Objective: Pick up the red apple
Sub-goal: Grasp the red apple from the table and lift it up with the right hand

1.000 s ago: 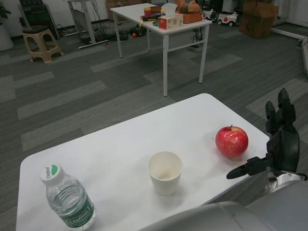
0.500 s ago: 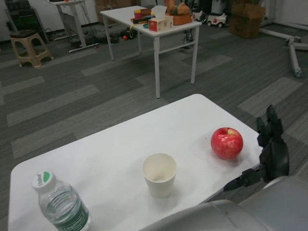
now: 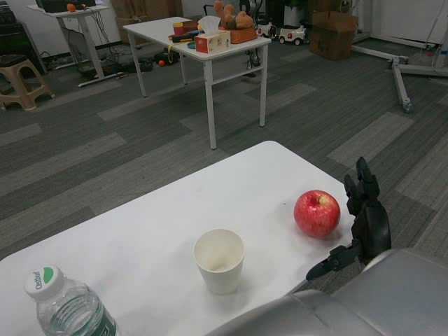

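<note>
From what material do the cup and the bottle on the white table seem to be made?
The cup looks like paper: matte, off-white, thin wall with a rolled rim. The bottle looks like clear plastic: see-through ribbed body, with a white and green cap that seems to be plastic too. Neither can be confirmed by look alone.

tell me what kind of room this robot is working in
Probably a lab or office workspace: grey carpet tiles, a second white table loaded with a tissue box and toys, and cardboard boxes stacked along the far wall.
</note>
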`<action>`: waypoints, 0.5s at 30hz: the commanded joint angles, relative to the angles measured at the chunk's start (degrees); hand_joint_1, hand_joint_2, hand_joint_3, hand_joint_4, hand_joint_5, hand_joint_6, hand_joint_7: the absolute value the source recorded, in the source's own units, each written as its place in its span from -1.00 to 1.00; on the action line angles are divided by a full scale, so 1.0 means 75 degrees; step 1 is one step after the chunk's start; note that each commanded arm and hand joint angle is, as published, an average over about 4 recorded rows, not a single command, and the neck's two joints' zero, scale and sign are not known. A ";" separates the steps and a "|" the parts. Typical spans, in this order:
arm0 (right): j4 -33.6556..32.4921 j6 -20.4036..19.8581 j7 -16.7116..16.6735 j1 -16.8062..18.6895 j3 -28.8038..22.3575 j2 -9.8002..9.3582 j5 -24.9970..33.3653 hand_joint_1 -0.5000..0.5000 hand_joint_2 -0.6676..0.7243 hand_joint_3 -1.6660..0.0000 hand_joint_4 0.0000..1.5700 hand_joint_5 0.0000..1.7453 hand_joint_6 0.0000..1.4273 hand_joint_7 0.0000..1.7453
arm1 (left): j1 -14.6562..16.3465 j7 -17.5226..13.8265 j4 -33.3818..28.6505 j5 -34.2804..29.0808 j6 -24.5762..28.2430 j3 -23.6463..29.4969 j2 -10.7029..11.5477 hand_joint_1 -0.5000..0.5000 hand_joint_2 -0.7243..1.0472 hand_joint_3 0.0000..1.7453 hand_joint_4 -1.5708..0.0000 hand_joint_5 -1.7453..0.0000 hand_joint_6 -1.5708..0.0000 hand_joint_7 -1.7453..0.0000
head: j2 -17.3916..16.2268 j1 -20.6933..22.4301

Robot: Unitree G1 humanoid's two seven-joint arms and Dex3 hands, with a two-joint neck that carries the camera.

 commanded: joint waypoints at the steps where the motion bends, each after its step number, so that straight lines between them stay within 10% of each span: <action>1: 0.0154 -0.0137 0.0044 -0.0147 0.0086 -0.0099 0.0112 -1.00 0.64 1.00 -1.00 -1.00 -1.00 -1.00 | -0.0107 -0.0036 0.0034 -0.0007 -0.0021 -0.0036 0.0102 -0.93 1.00 -1.00 1.00 1.00 1.00 1.00 | 0.0034 -0.0084; 15: 0.1051 -0.0330 0.0114 -0.0639 0.0300 -0.0280 0.0252 -0.98 0.64 1.00 -1.00 -1.00 -1.00 -1.00 | -0.0034 -0.0036 -0.0022 -0.0013 -0.0021 -0.0062 0.0102 -0.96 1.00 -1.00 1.00 1.00 1.00 1.00 | 0.0241 -0.0814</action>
